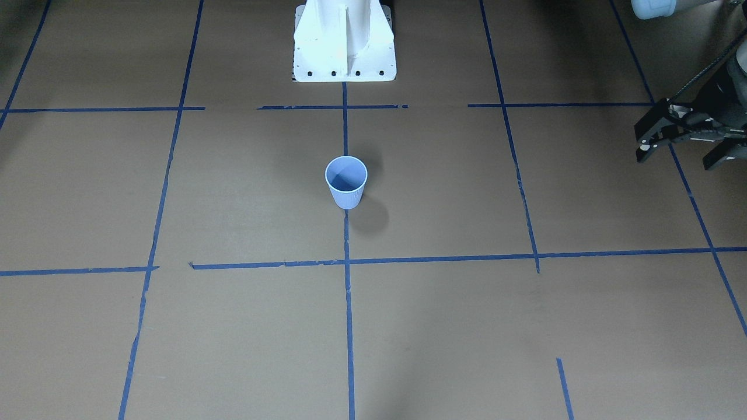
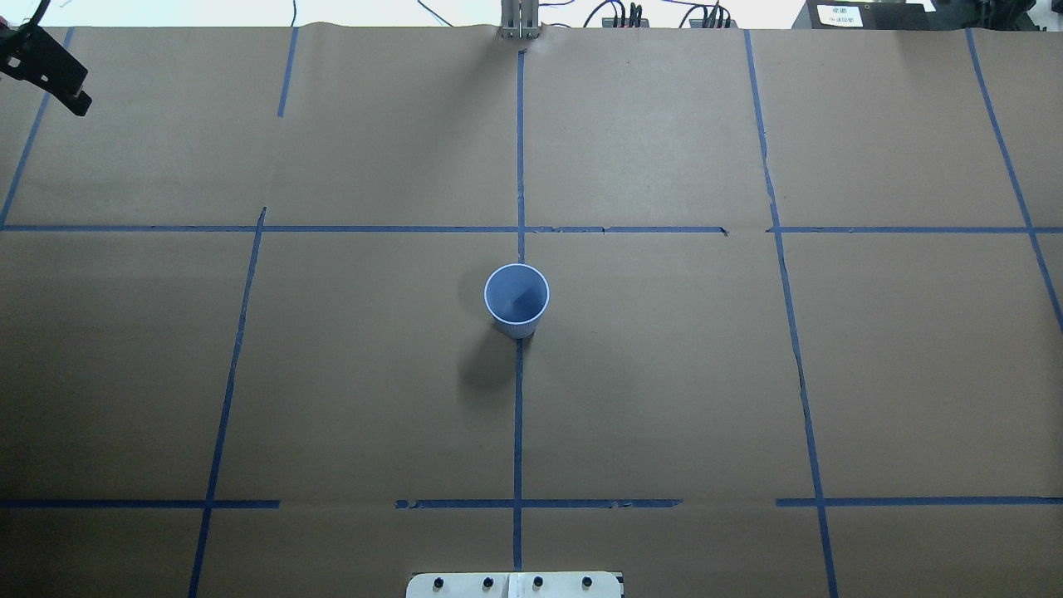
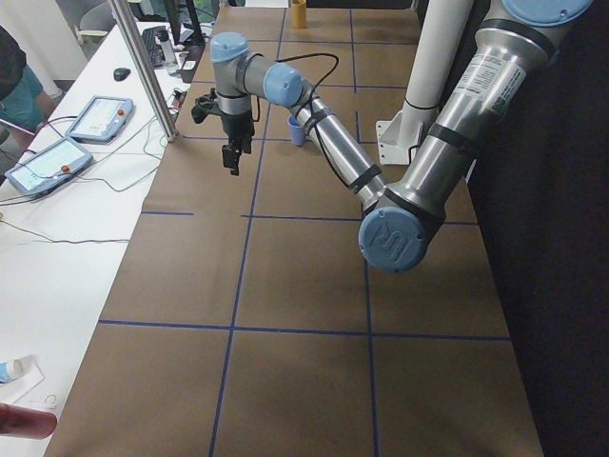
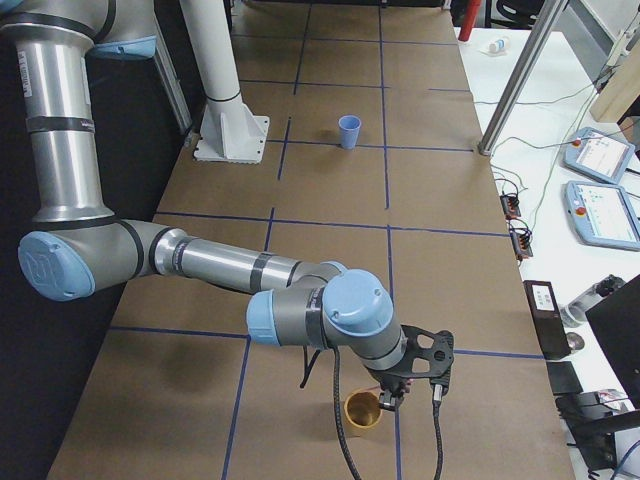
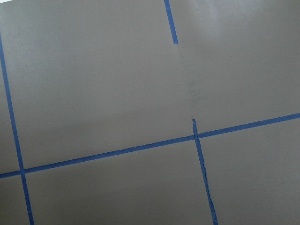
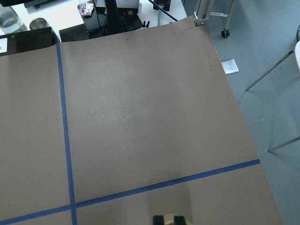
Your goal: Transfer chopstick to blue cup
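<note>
At table centre: blue cup (image 2: pixel 516 299) empty. Left gripper (image 1: pixel 677 153) spread, parked at edge. Right gripper (image 4: pixel 410 393) above tan cup (image 4: pixel 362 412), nearly shut. Chopstick unseen. Pickup step judged in hand; next: carry it to blue cup, let go.

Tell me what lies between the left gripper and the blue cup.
Only bare brown paper crossed by a blue tape line lies between the left gripper and the blue cup. The front-facing and overhead views both show this.

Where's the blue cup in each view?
Exterior front-facing: blue cup centre, on the middle tape line.
Overhead exterior: cup centre.
Exterior left: cup far, top centre.
Exterior right: cup top centre.
Left wrist-mounted: not in it.
Right wrist-mounted: not in it.
Landmark: white robot base.
</note>
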Robot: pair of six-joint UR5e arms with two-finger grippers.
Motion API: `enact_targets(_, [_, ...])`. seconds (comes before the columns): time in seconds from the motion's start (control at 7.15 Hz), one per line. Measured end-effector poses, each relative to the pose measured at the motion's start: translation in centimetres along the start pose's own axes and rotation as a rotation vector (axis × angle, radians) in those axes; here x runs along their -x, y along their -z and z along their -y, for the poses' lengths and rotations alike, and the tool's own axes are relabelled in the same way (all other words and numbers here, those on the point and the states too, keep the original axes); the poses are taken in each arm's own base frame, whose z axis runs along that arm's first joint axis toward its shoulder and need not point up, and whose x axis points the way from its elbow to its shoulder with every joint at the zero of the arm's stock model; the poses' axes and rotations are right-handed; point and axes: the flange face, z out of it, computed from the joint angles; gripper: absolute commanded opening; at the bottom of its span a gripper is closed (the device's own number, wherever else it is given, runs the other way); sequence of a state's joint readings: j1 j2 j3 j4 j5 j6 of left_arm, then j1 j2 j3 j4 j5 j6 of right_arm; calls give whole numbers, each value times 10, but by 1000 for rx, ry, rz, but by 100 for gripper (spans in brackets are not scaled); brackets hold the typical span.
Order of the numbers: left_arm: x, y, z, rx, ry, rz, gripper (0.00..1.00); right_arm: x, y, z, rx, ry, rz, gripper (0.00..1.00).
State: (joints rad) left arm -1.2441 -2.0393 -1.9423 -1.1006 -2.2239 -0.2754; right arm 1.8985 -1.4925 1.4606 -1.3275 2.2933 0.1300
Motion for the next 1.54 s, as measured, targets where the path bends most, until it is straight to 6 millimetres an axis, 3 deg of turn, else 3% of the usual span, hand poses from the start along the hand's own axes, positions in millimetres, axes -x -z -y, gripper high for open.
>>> enact_targets(0.14, [0, 0, 0, 3, 1, -7, 100, 16, 23, 3, 8, 45, -35, 0])
enact_targets(0.28, [2, -3, -2, 6, 1, -10, 100, 46, 54, 12, 28, 87, -83, 0])
enact_targets(0.56, [9, -10, -6, 16, -11, -4, 100, 138, 124, 58, 93, 103, -117, 0])
enact_targets(0.7, [17, -13, -9, 22, -43, 3, 100, 188, 139, 74, 130, 99, -94, 0])
enact_targets(0.84, [32, -15, -12, 29, -76, 11, 100, 234, 139, 80, 157, 80, -48, 0])
enact_targets(1.12, [82, -20, -26, 46, -124, 29, 100, 331, 132, 59, 180, 53, 18, 0])
enact_targets(1.4, [164, -38, -55, 56, -142, 40, 100, 434, 143, 14, 168, 4, 69, 0])
enact_targets(1.54, [210, -58, -79, 36, -136, 46, 100, 481, 149, -8, 168, -9, 96, 0])
